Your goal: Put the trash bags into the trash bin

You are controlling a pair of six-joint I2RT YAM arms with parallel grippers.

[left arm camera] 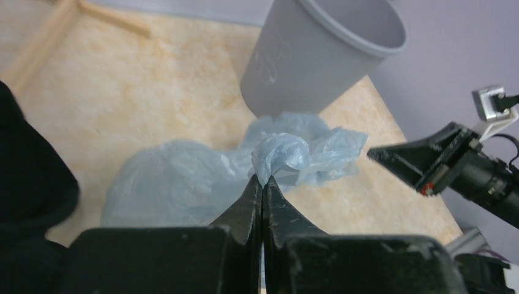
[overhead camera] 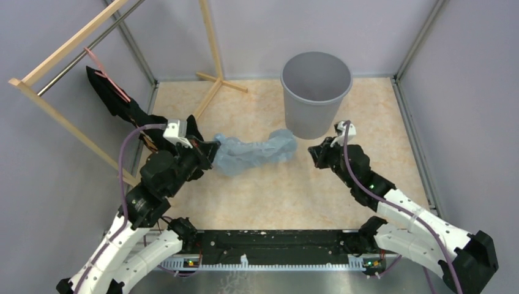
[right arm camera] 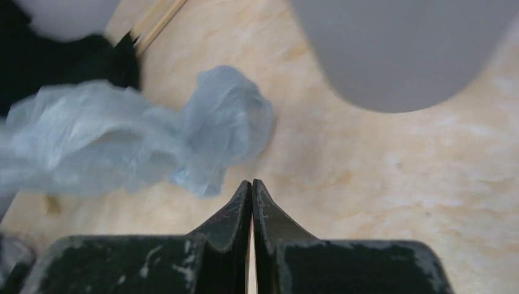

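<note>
Your left claw (left arm camera: 262, 182) sits low in its wrist view, tips pressed together at the near edge of the bag (overhead camera: 254, 153). A fold of film is caught between them. Your right claw (right arm camera: 251, 184) is closed too, with nothing in it, just short of the bag's other end. Between the claws, mid-frame in the top view, the bag hangs bunched above the table (overhead camera: 275, 202). It is pale blue, translucent and wrinkled, twisted into a knot toward the bin (overhead camera: 315, 98), which stands upright just beyond at upper centre. I judge the film slippery and floppy. A thin pinch could slide out on the way, a trailing end could catch the rim and drape outside, and a bump could tip the bin.
</note>
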